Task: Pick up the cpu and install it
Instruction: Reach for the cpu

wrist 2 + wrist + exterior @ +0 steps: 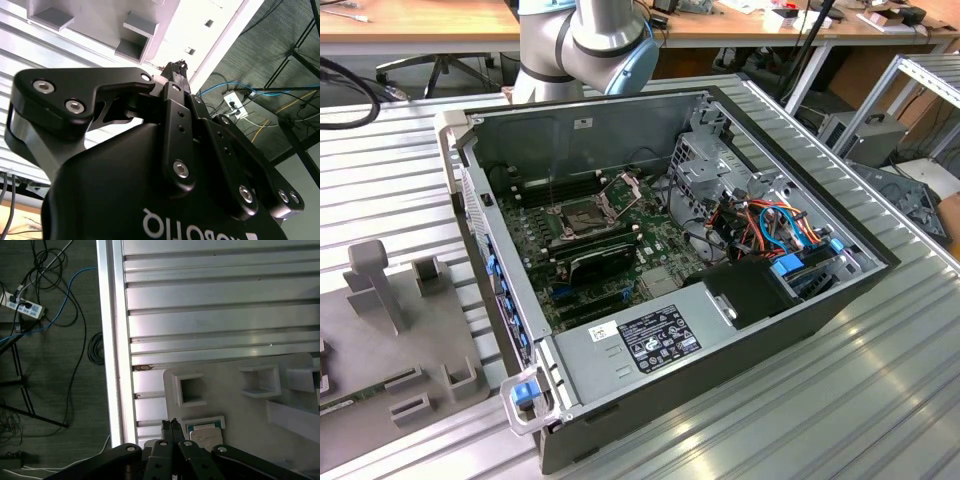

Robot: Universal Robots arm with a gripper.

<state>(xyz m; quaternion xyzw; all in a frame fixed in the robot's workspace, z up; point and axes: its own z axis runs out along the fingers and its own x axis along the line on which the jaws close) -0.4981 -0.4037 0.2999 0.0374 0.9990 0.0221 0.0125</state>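
Observation:
In the first wrist view my gripper [171,426] hangs over the near edge of a pale grey fixture plate [235,400], its two dark fingertips pressed together with nothing between them. Just beside the tips, a pale flat square piece that looks like the cpu [205,433] lies in a shallow framed pocket of that plate. The second wrist view shows the gripper [179,67] from behind, black linkage in front, tips shut. In the exterior view the open computer case holds the green motherboard [650,255], where the dark socket [582,213] lies with its metal frame [622,188] hinged up.
The arm's base [585,40] stands behind the case [790,300]. The grey fixture plate [380,330] with upright holders lies at the exterior view's left on the ribbed aluminium table [840,400]. Beyond the table edge [112,340] are floor cables and a power strip [22,307].

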